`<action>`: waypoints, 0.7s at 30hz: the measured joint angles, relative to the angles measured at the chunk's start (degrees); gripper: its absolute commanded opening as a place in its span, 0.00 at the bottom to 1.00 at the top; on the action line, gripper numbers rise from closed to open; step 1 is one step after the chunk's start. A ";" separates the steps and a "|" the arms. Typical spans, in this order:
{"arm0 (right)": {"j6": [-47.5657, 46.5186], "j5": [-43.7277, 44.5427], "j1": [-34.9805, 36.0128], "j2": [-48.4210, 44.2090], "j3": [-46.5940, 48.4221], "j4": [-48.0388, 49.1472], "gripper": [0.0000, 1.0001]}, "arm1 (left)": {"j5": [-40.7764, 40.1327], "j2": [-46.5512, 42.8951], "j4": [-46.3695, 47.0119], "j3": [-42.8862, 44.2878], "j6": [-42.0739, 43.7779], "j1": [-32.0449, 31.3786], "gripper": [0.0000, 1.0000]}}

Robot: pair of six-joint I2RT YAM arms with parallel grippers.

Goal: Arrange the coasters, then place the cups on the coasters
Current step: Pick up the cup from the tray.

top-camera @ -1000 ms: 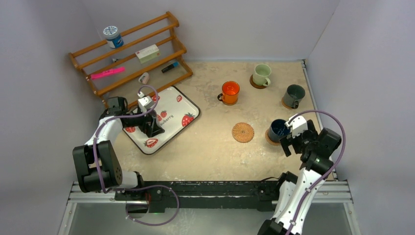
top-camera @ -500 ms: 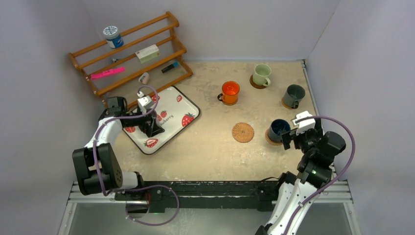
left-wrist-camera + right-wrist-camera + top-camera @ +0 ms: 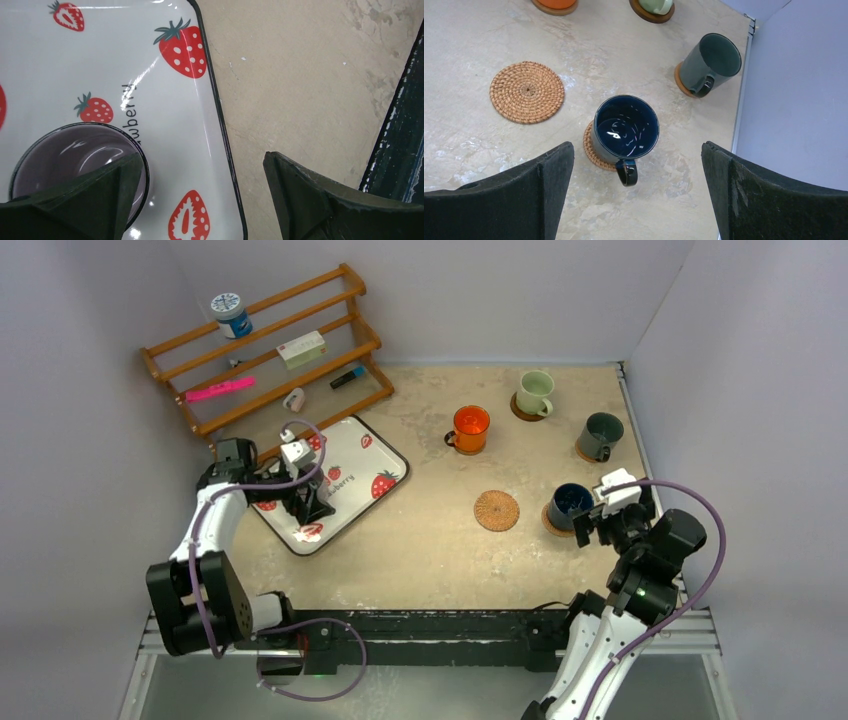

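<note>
The purple-grey cup (image 3: 75,165) sat upright on the strawberry tray (image 3: 365,455) at the left of the table, the one cup not yet on a coaster. It looked translucent and glossy, so you should have judged it light, stiff, slippery and breakable. Its handle did not show, so the rim wall seemed the best hold, one finger inside and one outside, closed gently.

Your left arm reached forward over the tray with the wrist turned down. The left claw (image 3: 197,170) was spread wide and held nothing. One finger lay over the cup's near rim in the wrist view; whether it touched, you could not tell.

Past the tray, the wicker coaster (image 3: 497,510) lay bare mid-table, likely the cup's place. Further back stood the orange cup (image 3: 470,427), the pale green cup (image 3: 535,392) and the grey-green cup (image 3: 601,435), each on its disc.

At the right, the dark blue cup (image 3: 626,127) rested on a coaster. Your right arm was folded up near the edge, and the right claw (image 3: 636,147) hung above that cup, released and empty.
</note>
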 measured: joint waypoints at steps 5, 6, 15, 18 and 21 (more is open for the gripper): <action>-1.05 -0.68 0.00 -0.48 0.00 -0.31 0.99 | -0.92 -6.62 -1.90 1.20 0.61 0.00 1.00; -1.33 -0.81 0.00 -0.76 0.00 -0.44 0.99 | -1.25 -7.56 -2.05 1.79 0.61 0.00 1.00; -2.95 -1.99 0.00 -2.54 0.00 -2.32 0.99 | -7.15 -7.80 -1.62 6.93 -0.96 0.11 1.00; -3.23 -2.16 0.00 -2.91 0.00 -2.60 0.99 | -8.28 -3.65 -2.29 9.92 -0.57 0.72 1.00; -3.48 -2.19 0.00 -3.04 0.00 -2.80 0.99 | -9.05 -0.13 -3.76 12.76 1.68 2.12 1.00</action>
